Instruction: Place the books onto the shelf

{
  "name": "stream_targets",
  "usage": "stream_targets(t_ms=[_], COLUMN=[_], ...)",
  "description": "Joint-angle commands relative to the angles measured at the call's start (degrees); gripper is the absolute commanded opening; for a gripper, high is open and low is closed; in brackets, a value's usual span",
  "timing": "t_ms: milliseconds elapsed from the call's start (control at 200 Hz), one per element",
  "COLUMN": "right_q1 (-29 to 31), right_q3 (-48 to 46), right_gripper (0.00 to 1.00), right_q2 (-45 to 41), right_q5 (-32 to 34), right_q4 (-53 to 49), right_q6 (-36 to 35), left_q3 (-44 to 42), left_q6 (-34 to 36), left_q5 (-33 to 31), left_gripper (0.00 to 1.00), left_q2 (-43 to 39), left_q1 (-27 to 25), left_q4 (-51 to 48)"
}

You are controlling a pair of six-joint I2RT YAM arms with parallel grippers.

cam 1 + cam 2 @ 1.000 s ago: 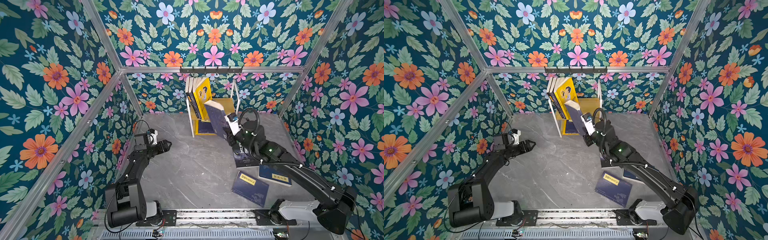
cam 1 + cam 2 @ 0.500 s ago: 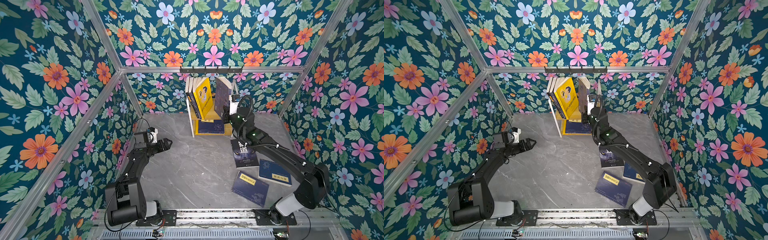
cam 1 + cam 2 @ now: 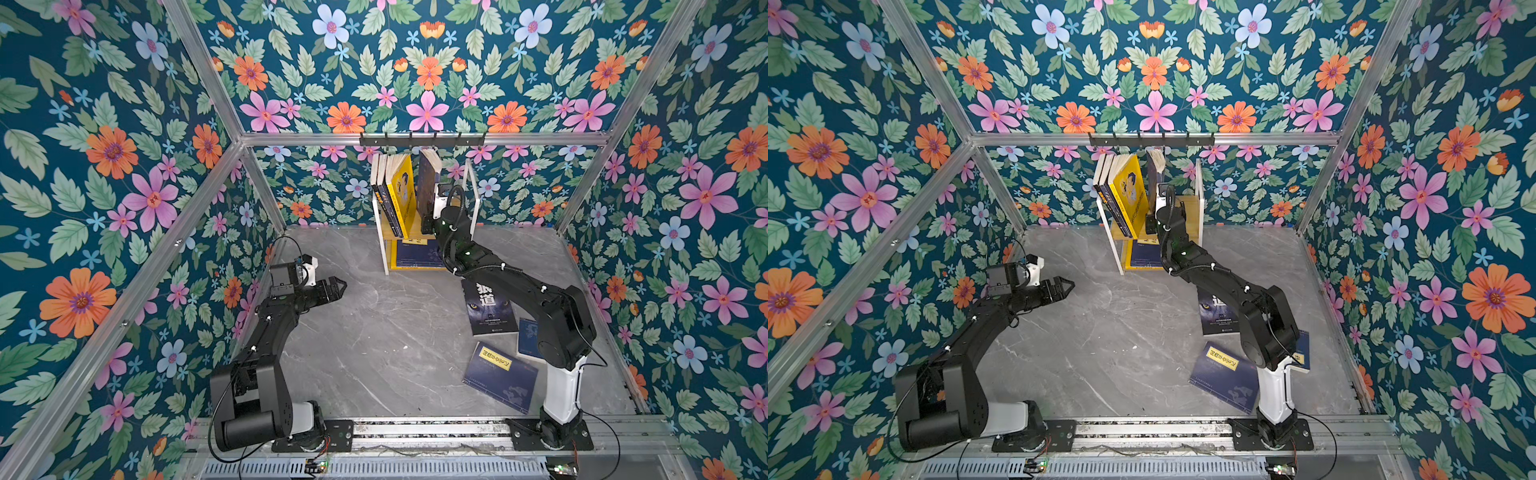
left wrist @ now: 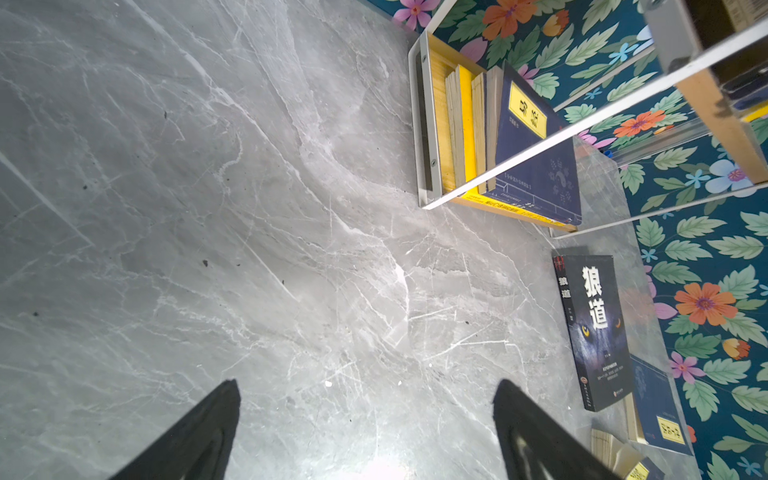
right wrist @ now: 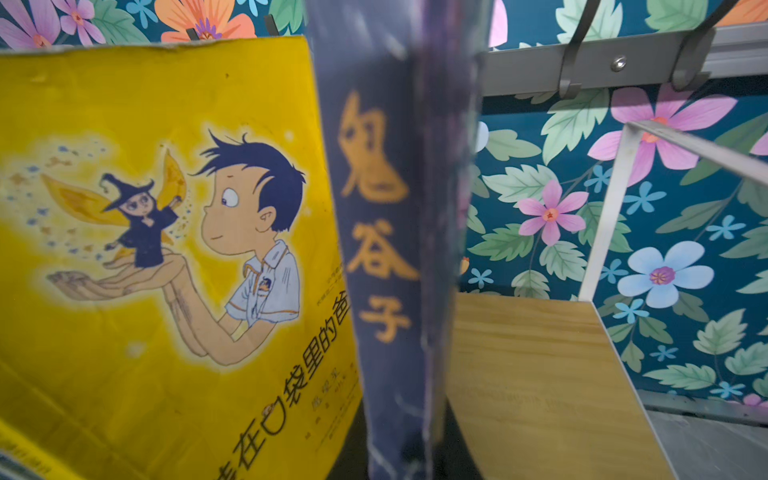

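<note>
**Jaws clamp navy book upright on shelf**

Closed on the lower end of the navy book, the right gripper holds it upright over the shelf's top board. The book's spine faces the wrist camera, and it stands just beside the yellow book. The yellow book and the darker ones behind it lean left against the white frame. Whether the navy book's foot touches the board cannot be told. Bare board shows to its right.

On the lower tier a stack lies flat, with a navy cover bearing a yellow label on top.

The left gripper hovers over the grey table, well apart from the shelf. Its fingers are spread wide with nothing between them.

Three books lie on the table by the right arm. They are the wolf book, a labelled book nearer the front rail, and a third book partly hidden under the arm. A hook rail runs along the back wall above the shelf.
</note>
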Motion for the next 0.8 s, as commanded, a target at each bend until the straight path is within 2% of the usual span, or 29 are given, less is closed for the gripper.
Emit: stream_targets(t_ms=[0, 110, 400, 560, 795], right_q1=[0.3, 0.7, 0.6, 0.7, 0.7], right_q3=[0.4, -0.5, -3.3, -3.4, -5.2], right_gripper=[0.0, 0.0, 0.0, 0.0, 0.09], right_q2=[0.9, 1.8, 2.0, 2.8, 2.2], right_q5=[-3.7, -7.2, -10.1, -13.8, -15.9], right_q4=[6.7, 8.3, 11.0, 10.4, 12.8], right_q6=[0.3, -0.2, -0.3, -0.3, 0.6], left_q3=[0.4, 0.2, 0.1, 0.1, -0.1], left_q6=[1.2, 1.2, 1.2, 1.2, 1.3], left_q5=[0.4, 0.3, 0.2, 0.1, -0.2], left_gripper=[0.97, 0.97, 0.97, 0.97, 0.97], left_q2=[0.2, 0.6, 0.7, 0.5, 0.5], left_q1=[0.0, 0.0, -0.1, -0.1, -0.1], left_q4=[0.0, 0.2, 0.5, 0.3, 0.6])
